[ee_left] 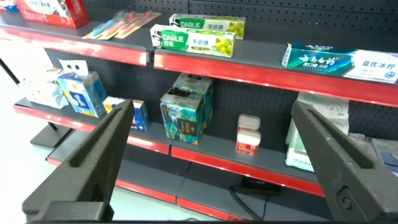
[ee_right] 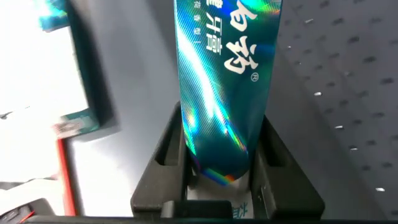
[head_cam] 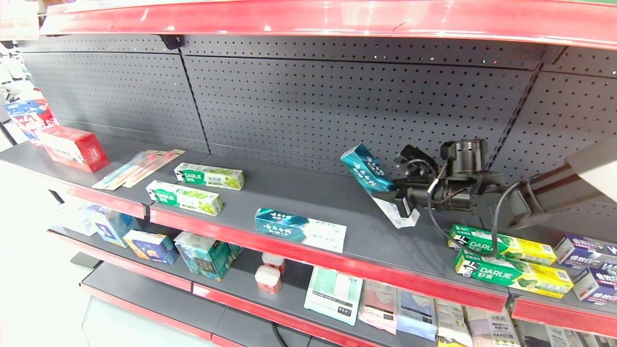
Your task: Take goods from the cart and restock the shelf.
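My right gripper (head_cam: 396, 201) is shut on a teal and white toothpaste box (head_cam: 371, 173), held tilted above the middle shelf board (head_cam: 308, 197), teal end up toward the pegboard. In the right wrist view the teal box (ee_right: 219, 87) sits clamped between the black fingers (ee_right: 166, 155) of the gripper (ee_right: 217, 168). A matching teal and white box (head_cam: 300, 229) lies flat near the shelf's front edge. My left gripper (ee_left: 211, 162) hangs open in front of the lower shelves, with nothing between its fingers (ee_left: 93, 162).
Green toothpaste boxes (head_cam: 208, 176) lie to the left on the shelf, and two more (head_cam: 503, 243) to the right under my arm. Toothbrush packs (head_cam: 140, 167) and a red box (head_cam: 72, 147) sit far left. Lower shelves hold cartons (ee_left: 186, 106) and small jars (ee_left: 249, 134).
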You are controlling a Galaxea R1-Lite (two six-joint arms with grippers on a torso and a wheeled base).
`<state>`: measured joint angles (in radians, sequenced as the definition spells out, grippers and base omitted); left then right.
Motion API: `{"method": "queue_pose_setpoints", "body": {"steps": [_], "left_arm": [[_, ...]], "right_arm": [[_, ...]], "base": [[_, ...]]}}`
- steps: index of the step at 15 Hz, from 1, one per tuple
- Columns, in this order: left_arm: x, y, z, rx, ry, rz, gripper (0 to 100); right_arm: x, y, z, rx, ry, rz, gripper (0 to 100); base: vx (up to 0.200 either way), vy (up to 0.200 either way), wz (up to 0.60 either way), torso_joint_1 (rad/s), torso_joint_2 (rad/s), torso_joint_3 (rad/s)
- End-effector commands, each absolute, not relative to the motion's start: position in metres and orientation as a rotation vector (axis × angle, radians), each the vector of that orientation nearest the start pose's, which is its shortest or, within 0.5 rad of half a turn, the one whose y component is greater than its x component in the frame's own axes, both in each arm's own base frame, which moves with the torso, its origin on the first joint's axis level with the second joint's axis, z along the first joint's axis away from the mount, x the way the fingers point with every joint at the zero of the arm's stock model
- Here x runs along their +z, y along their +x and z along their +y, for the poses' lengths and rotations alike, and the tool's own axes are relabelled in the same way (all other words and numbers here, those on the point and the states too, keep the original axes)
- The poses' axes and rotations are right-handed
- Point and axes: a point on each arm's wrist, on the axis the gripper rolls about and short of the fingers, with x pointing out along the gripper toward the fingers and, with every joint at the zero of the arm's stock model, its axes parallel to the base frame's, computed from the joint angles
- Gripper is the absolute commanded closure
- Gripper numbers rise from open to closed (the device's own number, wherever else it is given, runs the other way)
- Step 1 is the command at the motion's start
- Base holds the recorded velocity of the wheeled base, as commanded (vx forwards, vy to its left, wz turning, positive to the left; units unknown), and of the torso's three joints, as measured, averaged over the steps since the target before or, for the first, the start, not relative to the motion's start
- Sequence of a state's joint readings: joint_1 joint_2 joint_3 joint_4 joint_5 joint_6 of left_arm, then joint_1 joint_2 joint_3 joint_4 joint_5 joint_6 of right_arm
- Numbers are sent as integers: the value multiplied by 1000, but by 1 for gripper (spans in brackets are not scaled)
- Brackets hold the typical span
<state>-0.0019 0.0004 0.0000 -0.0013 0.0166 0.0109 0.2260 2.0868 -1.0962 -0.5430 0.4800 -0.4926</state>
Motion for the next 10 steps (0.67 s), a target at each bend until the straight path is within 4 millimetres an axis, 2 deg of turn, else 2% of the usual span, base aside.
{"method": "queue_pose_setpoints", "body": {"steps": [1, 5, 10], "left_arm": [[76, -23, 0, 15, 11, -1, 0], [76, -23, 0, 15, 11, -1, 0], [76, -23, 0, 15, 11, -1, 0]], "right_arm": [[110, 381, 97, 785, -404, 272, 100], [99, 393, 84, 748, -396, 289, 100], [90, 407, 88, 726, -405, 301, 100]], "base": [[0, 0, 0, 0, 0, 0], [0, 0, 0, 0, 0, 0], [0, 0, 0, 0, 0, 0]]}}
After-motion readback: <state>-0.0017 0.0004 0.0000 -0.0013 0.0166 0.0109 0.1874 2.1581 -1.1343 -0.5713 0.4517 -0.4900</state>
